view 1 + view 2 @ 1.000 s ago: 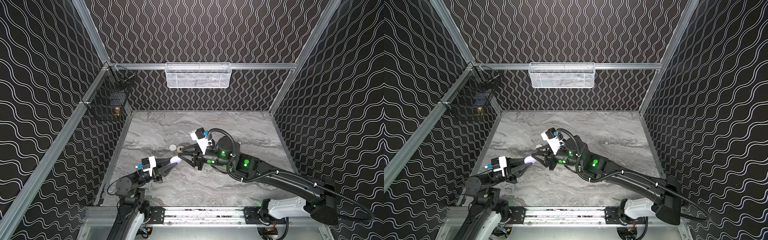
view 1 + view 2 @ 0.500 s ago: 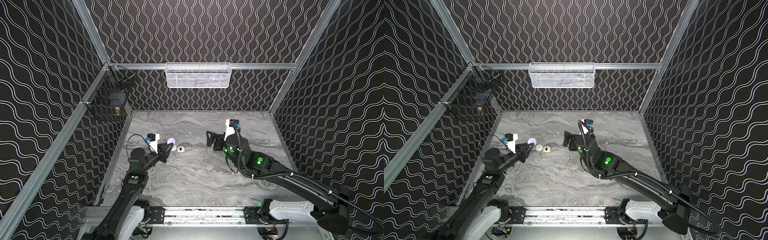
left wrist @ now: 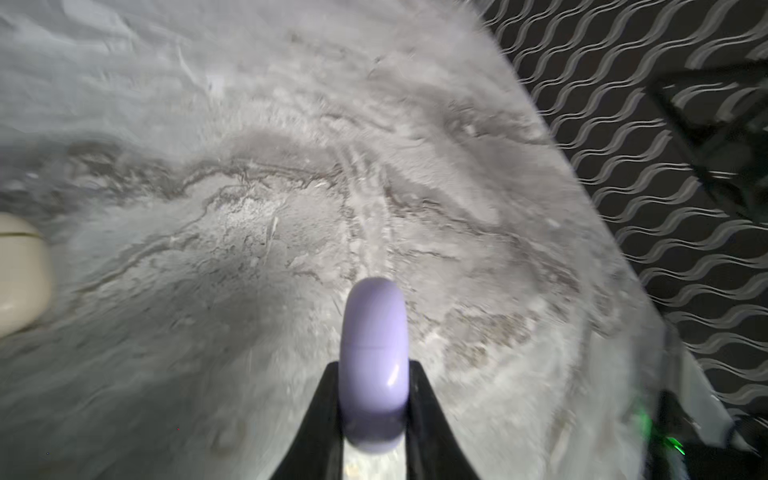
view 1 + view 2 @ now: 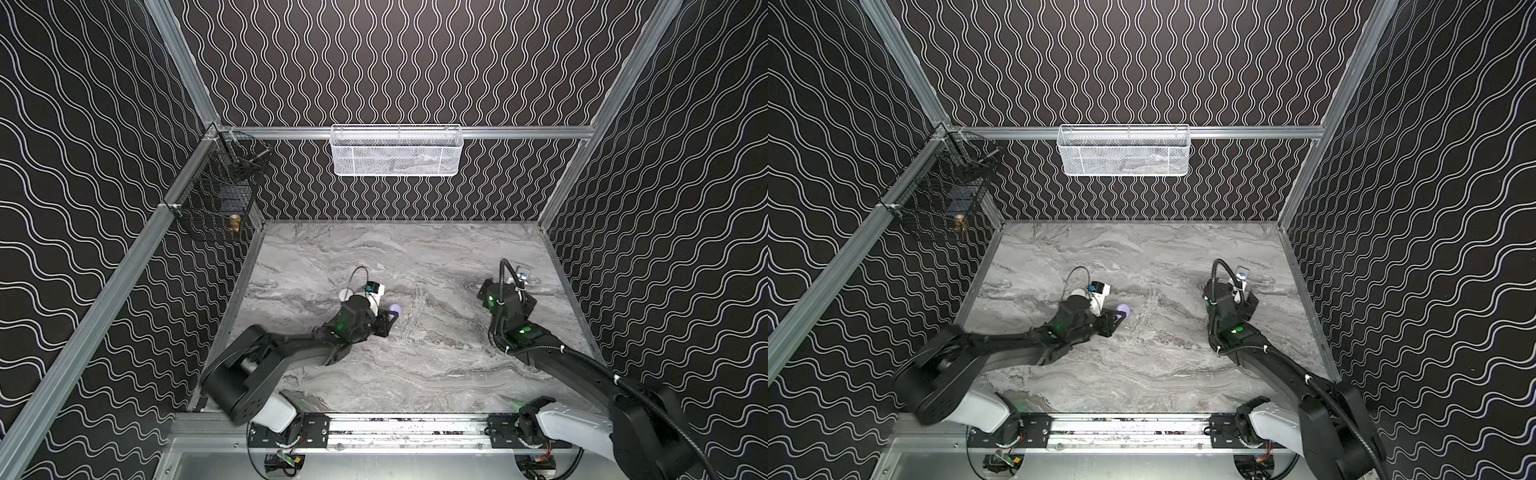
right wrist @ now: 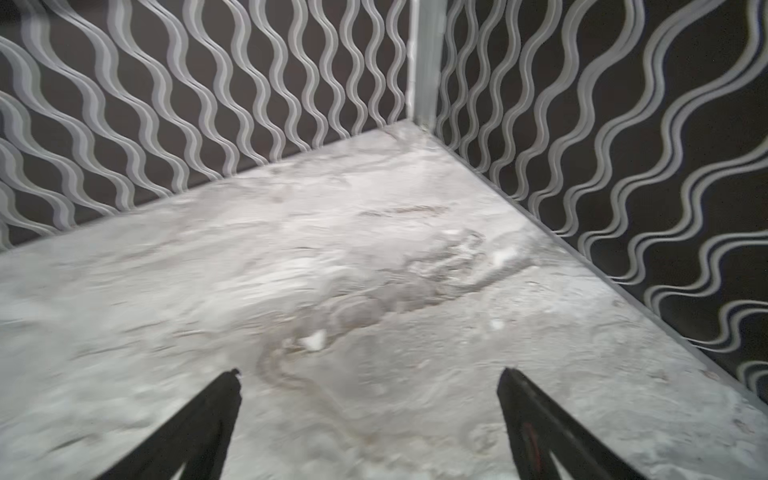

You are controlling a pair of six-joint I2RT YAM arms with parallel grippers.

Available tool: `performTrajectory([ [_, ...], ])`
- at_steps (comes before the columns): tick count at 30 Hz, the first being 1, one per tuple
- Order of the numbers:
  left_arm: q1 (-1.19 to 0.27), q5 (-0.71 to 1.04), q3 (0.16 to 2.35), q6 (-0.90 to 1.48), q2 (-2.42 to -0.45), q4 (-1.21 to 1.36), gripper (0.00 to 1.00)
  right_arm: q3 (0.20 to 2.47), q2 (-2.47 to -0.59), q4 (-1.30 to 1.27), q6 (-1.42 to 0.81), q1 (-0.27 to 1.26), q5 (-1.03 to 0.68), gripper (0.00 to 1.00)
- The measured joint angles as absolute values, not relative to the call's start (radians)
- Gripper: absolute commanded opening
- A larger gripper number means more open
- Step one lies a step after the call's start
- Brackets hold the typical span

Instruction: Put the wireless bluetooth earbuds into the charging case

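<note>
My left claw (image 3: 374,365) is clamped tight on the lavender charging case (image 3: 373,328). It grips the near end, so most of the shut shell, seam closed, juts past the fingertips above the marbled tabletop (image 4: 419,365). In both top views that puts the case a little left of the tabletop's middle. A cream case (image 3: 20,274) lies on the tabletop, well apart from the claw. I can't pick out any loose earbuds at this size. My right claw (image 5: 370,374) stands wide open with nothing in it, facing the far right corner. Half a second ago the left claw held the lavender case nearer the left edge. The right claw was nearer the middle and has since moved towards the right edge.
</note>
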State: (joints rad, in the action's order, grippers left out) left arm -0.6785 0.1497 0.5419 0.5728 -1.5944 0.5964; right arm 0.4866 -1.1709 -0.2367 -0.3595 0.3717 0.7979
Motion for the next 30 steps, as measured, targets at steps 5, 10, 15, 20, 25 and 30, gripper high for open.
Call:
performTrajectory([
  [5,-0.698,0.103,0.614,0.601,-1.784,0.664,0.0,0.439,-1.242,-0.402,-0.25,0.228,0.786,0.99],
  [10,-0.71,0.089,0.664,0.603,-1.917,0.821,0.13,0.364,-1.414,-0.641,-0.13,0.18,0.773,1.0],
  [15,-0.715,0.067,0.637,0.6,-1.917,0.867,0.61,0.371,-1.473,-0.819,-0.039,0.162,0.745,0.99],
  [20,-0.718,-0.017,0.616,0.562,-1.76,0.69,0.98,0.36,-1.453,-0.867,-0.026,0.121,0.707,0.99],
  [25,-0.716,-0.137,0.624,0.46,-1.497,0.49,0.99,0.35,-1.451,-0.898,-0.01,0.117,0.631,0.99],
  [30,-0.649,-0.282,0.615,0.333,-1.251,0.34,0.99,0.234,-1.494,-1.056,0.001,0.089,0.513,0.99],
])
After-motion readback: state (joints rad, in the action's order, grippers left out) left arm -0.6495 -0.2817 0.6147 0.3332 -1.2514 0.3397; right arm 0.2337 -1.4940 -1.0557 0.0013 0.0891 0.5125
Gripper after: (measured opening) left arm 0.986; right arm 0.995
